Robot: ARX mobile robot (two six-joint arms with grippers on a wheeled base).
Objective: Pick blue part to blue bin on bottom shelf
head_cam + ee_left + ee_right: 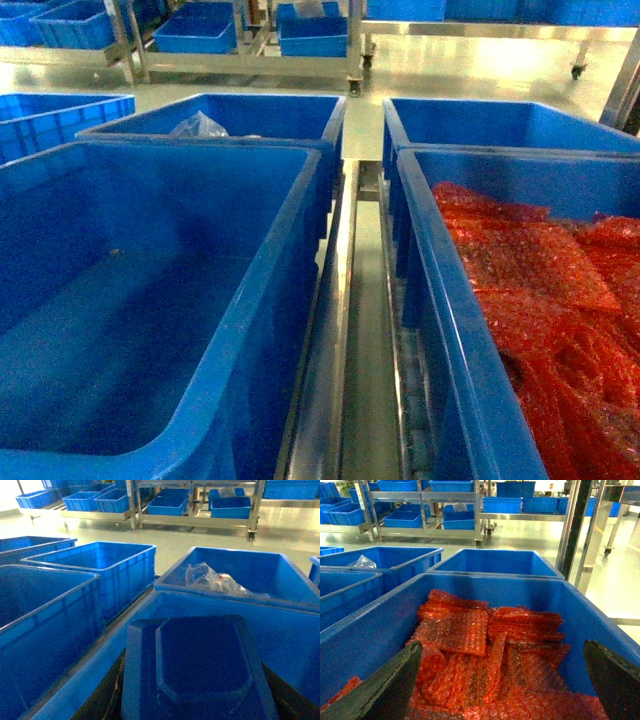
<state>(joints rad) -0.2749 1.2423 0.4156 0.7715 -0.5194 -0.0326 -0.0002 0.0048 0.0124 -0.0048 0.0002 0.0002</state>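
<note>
While gripped between the left gripper [192,680] jaws, a dark blue octagonal tray-like blue part [200,660] is seen over a large blue bin [90,680]; beyond the jaws, a bin with clear plastic bags [215,580] is noted; right gripper [502,680] fingers [385,685] are spread wide over a bin of red bubble-wrap sheets [485,655]; blue bin on the distant steel rack [230,507] is recorded far beyond.

A bin of red bubble wrap [540,290] sits right of the metal rail [335,330]. Beyond the rail's far end, on the left, a bin holds a clear plastic bag [198,126]. Farther back stand wheeled racks [250,55] carrying small blue crates [312,35].
</note>
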